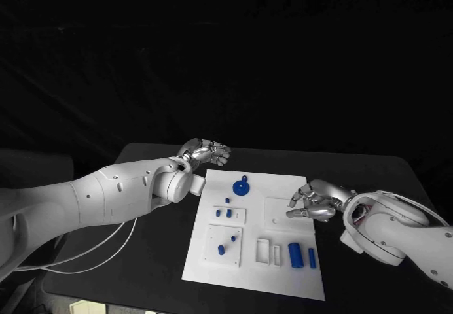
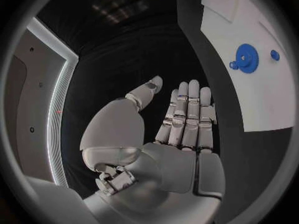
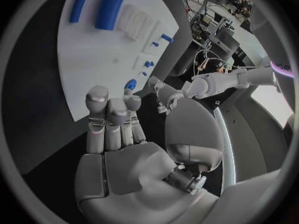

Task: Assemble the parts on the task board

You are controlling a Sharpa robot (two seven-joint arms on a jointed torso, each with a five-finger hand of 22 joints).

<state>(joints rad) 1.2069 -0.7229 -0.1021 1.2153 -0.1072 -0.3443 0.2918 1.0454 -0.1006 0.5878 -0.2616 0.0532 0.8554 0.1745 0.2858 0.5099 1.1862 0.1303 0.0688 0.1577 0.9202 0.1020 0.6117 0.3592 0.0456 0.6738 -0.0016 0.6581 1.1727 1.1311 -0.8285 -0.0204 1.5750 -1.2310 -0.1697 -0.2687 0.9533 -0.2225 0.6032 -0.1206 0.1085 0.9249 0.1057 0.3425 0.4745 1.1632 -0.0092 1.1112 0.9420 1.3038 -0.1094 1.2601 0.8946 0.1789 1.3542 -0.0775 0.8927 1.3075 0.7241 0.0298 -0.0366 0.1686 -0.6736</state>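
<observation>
The white task board (image 1: 283, 275) lies mid-table. A blue gear (image 1: 241, 188) stands near its far edge, small blue pegs (image 1: 224, 212) sit on its left side, and a blue cylinder (image 1: 295, 254) and blue bar (image 1: 311, 257) lie at its near right. My left hand (image 1: 205, 154) hovers off the board's far left corner, holding nothing; its fingers (image 2: 187, 114) are straight, with the gear (image 2: 246, 58) to their right. My right hand (image 1: 316, 201) hangs over the board's right edge, fingers (image 3: 109, 117) loosely bent and empty. The cylinder (image 3: 109, 11) and bar (image 3: 78, 6) lie ahead of it.
White rectangular slots (image 1: 267, 252) sit beside the cylinder. A white cable (image 1: 94, 258) loops on the black table at the left under my left arm. Bare table (image 1: 378, 176) surrounds the board on the right and far sides.
</observation>
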